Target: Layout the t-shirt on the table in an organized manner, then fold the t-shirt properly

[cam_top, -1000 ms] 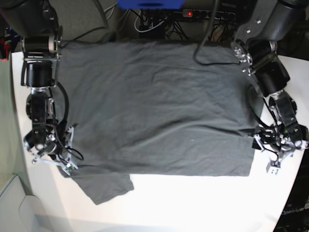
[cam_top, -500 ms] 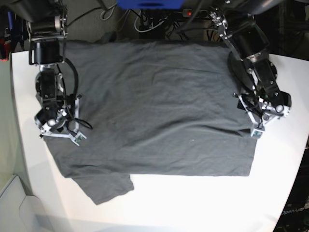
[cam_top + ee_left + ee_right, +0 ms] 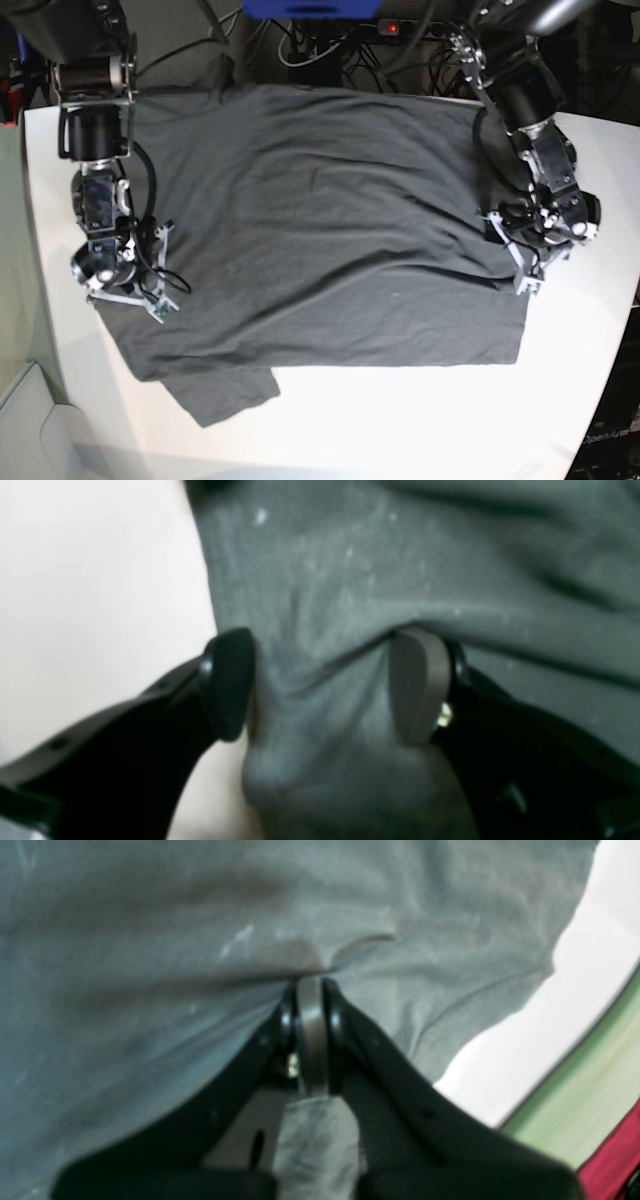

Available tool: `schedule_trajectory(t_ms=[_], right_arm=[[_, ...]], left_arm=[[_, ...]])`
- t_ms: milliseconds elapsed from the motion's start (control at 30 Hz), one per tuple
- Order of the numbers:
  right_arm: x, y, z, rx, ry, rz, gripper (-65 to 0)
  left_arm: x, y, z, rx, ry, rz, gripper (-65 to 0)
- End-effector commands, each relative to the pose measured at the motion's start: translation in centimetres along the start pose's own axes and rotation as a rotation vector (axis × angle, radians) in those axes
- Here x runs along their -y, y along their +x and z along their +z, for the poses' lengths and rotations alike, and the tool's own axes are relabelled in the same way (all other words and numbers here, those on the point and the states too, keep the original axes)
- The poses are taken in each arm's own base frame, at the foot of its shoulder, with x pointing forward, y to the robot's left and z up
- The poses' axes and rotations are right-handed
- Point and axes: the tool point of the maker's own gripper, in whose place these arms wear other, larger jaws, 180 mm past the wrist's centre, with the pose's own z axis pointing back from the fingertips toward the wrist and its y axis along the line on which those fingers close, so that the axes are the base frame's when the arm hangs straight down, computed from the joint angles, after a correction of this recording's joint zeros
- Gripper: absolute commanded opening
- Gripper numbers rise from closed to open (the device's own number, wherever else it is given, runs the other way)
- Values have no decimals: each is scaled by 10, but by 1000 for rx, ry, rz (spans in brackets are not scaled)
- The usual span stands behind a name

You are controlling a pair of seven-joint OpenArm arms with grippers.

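The dark grey t-shirt (image 3: 320, 230) lies spread over the white table (image 3: 400, 420), with one sleeve (image 3: 215, 390) sticking out at the near left. On the shirt's left edge, my right gripper (image 3: 155, 305) is shut on a pinch of cloth. The right wrist view shows that gripper (image 3: 310, 987) with its pads pressed together and fabric (image 3: 150, 940) gathered at the tips. At the shirt's right edge my left gripper (image 3: 527, 275) hovers over the cloth. In the left wrist view that gripper (image 3: 322, 685) has its jaws wide apart, astride a raised ridge of cloth (image 3: 350, 555).
Behind the table's back edge lie cables and a power strip (image 3: 390, 28) with a red light, beside a blue object (image 3: 310, 8). A pale green surface (image 3: 10, 300) borders the table on the left. Bare white tabletop (image 3: 580, 400) shows near the front right.
Both grippers have moved back from the shirt's near corners along its side edges. The left side of the shirt has shifted with the right gripper. White table now shows at the back right.
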Motion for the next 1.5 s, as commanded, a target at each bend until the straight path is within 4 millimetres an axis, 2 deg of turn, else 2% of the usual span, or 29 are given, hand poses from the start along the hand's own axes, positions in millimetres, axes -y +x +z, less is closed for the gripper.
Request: schedule_trajectory(t_ms=[0,133,200,267,467,600,733,833,933,1000,1100,1200,1467], right_arm=[[-11,-5,-6,-17,49,-1,-648],[-1,7,-6,-11,47,-11,-648],[4,13,-4,0,41,-12,-648],[8,17,-2,6,34,-13,-648],[21,23,8,15,-7,-6,-650],[37,28,28,51,-83,12,-650],[47,50,53,132,-152,34,-648],[46,64,60,169,-160,36,-648],[42,68,59,178,-152,35,-648],[36,69,57,179,-140,36,-648],[28,72,56,181,-128,47,-648],[23,67,53,172,-119,50,-648],[30,60,53,156,-133,52,-650]], left_arm=[[-5,-16,-3,-79,13,-17,-231],[-10,3,-9,-50,0,-10,-231],[-25,11,-7,-38,15,-8,-231],[-30,20,-8,-28,13,-4,-231],[-51,27,1,-25,54,-7,-231],[-66,37,22,-28,124,-20,-231],[-81,53,53,1,217,-32,-231],[-80,75,72,83,236,-23,-231],[-80,102,82,178,223,-14,-231],[-75,122,78,230,194,-9,-231],[-61,135,53,257,101,11,-232],[-40,147,27,290,-5,37,-233],[-6,176,-3,409,-171,116,-234]])
